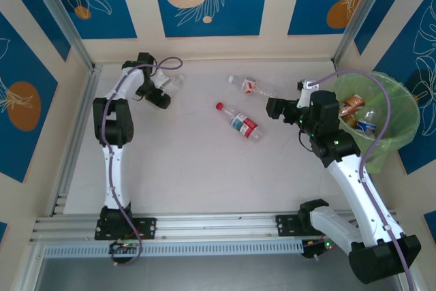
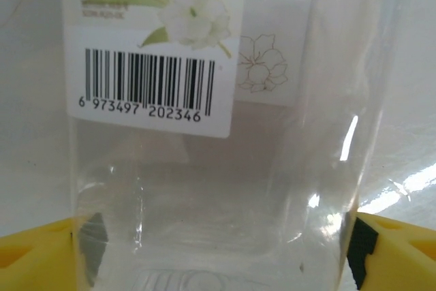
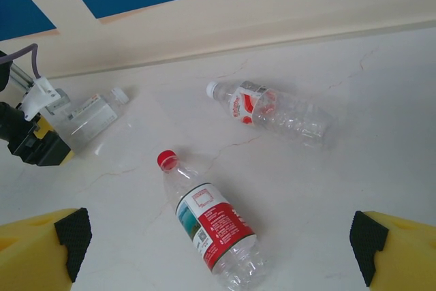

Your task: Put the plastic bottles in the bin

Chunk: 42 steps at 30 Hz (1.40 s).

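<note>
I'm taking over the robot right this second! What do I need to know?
The left pincer is around the white-labelled bottle at the far left of the table; I cannot tell if it grips.
The right pincer is open and empty, beside the bin.
Done: at least two binned bottles lie inside it.
Left to do: the white-labelled bottle, plus the red-capped bottle and the white-capped bottle lying mid-table.

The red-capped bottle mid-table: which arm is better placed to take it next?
Right. The right gripper, open, faces the red-capped bottle nearby, and the bin is beside that arm. The left gripper straddles a white-labelled bottle.
</note>
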Tool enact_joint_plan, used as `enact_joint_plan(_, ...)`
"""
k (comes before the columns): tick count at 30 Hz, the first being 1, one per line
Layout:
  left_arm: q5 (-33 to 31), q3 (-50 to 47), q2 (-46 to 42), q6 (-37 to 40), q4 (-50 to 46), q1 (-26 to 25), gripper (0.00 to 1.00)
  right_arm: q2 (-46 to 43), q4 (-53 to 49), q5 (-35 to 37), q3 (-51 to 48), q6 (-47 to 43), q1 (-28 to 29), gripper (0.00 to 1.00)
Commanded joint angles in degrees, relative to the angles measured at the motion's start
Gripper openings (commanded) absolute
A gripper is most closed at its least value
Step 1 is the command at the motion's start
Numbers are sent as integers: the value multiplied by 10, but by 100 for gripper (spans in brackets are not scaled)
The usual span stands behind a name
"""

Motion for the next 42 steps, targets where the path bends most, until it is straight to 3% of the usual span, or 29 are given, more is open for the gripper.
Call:
enact_joint_plan(1,-12,23,16,9,-5,8,85,-11,-1,11,1,14,4,100)
enact_joint_plan(24,-23,13,22,-21,20,0,60,-20,-13,23,-4,17,4,100)
enact_joint_plan(33,-13,-74,-50,-70,84,-15,53,-8,5,11,-13,26,4,100)
enact_joint_plan(42,-16,-210,-134,-125,152,-42,52,16,14,-5,-14,39,6,100)
